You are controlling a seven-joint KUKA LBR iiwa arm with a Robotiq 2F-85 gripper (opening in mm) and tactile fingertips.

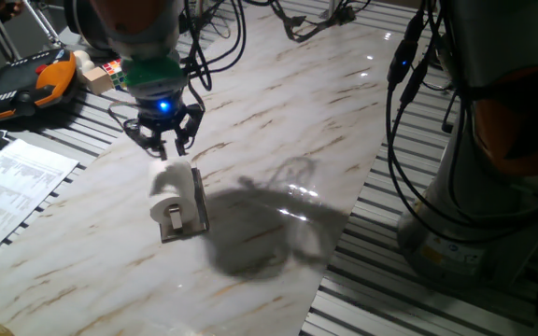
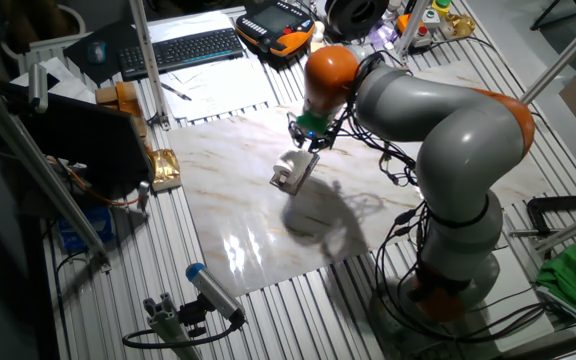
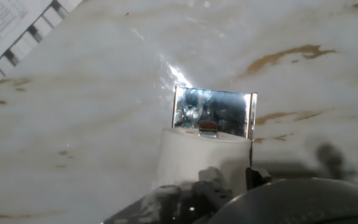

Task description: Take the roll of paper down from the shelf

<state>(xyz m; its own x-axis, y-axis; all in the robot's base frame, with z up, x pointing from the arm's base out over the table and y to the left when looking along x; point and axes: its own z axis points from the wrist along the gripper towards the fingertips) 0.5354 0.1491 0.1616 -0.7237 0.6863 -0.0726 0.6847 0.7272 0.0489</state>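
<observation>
The white roll of paper (image 1: 168,193) sits on the shelf (image 1: 197,201), a small dark plate with a silvery bracket, standing on the marble board. My gripper (image 1: 164,142) hovers just above and behind the roll, its fingers slightly open and holding nothing. In the other fixed view the gripper (image 2: 308,138) is just above the roll (image 2: 288,170) and the shelf (image 2: 304,170). The hand view shows the roll (image 3: 197,155) close below, with the shiny bracket (image 3: 214,112) and its peg (image 3: 208,129) behind it.
The marble board (image 1: 288,112) lies on a slatted metal table. Printed sheets (image 1: 12,187) lie at the left edge, with an orange-black pendant (image 1: 26,84) and a coloured cube (image 1: 110,73) behind them. Cables (image 1: 404,103) hang at the right by the arm's base (image 1: 493,159).
</observation>
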